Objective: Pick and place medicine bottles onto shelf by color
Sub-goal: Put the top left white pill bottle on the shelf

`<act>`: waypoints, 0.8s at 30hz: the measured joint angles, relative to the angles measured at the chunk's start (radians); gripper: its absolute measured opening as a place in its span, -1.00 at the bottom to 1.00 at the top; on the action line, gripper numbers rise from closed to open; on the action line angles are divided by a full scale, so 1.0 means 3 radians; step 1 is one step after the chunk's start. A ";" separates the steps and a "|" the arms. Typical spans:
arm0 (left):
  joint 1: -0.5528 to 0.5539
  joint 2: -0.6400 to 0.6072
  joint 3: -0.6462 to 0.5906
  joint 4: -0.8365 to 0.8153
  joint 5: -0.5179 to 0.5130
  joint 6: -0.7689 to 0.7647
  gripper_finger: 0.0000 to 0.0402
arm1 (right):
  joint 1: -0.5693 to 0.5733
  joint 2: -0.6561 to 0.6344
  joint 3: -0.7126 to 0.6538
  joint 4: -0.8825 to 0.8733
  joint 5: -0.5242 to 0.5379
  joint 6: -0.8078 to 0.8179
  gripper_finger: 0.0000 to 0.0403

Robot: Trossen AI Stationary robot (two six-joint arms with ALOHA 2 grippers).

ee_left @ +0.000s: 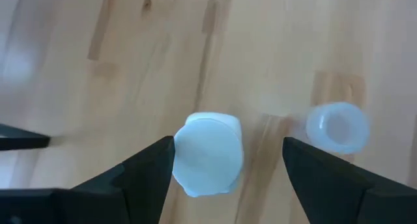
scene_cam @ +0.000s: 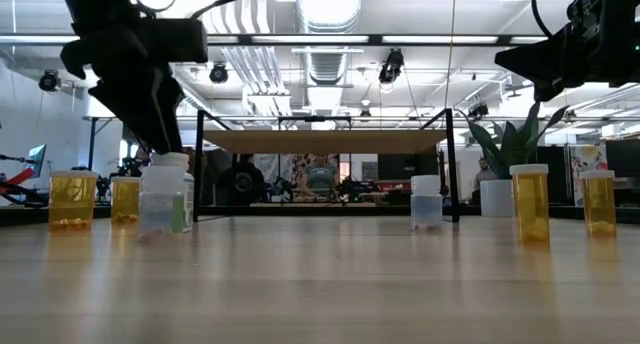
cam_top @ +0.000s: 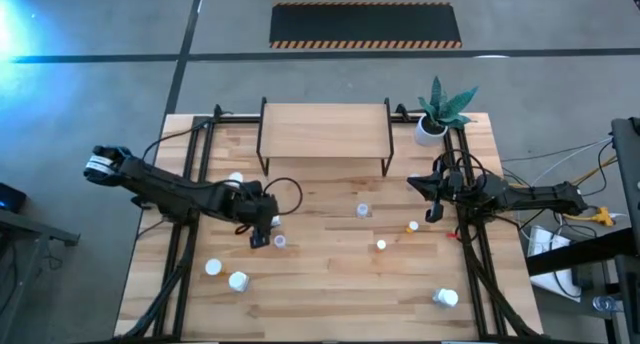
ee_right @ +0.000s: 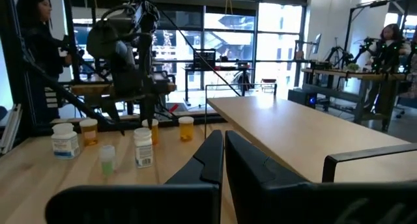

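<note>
My left gripper (ee_left: 228,144) is open and points down over a white bottle with a white cap (ee_left: 208,154), which stands upright on the table between its fingers. In the low view the same bottle (scene_cam: 167,196) stands under the left arm. A small clear bottle (ee_left: 337,126) stands just beyond one finger. More medicine bottles stand scattered: orange ones (scene_cam: 530,202) (scene_cam: 72,199) and a clear one (scene_cam: 426,202). The shelf (cam_top: 325,132) stands at the table's far side, with nothing on its top. My right gripper (ee_right: 224,139) is shut and held level above the table's right side. My left gripper's fingers stand on either side of the white bottle's cap (ee_left: 195,146), coming from above. One fingertip (ee_left: 163,152) is right beside the cap's edge; I cannot tell whether it touches. The other finger stands well apart from it.
A white pot with a green plant (cam_top: 438,114) stands at the far right corner, beside the shelf. Two white-capped bottles (cam_top: 238,281) stand near the front left and one (cam_top: 445,298) near the front right. People move in the room beyond the table.
</note>
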 joint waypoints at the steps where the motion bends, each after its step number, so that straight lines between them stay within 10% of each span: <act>1: 0.0000 -0.0001 -0.0017 0.0007 -0.0016 0.0002 0.34 | 0.0000 0.0000 0.0001 0.0000 0.0000 0.0000 -0.96; 18: -0.0001 -0.0043 0.0081 -0.0138 -0.0094 -0.0061 0.34 | 0.0000 0.0001 0.0001 -0.0037 0.0002 0.0047 -0.96; 24: 0.0145 -0.0044 0.0009 -0.0713 0.0018 -0.1899 0.34 | 0.0000 0.0001 0.0000 -0.0074 0.0003 0.0129 -0.96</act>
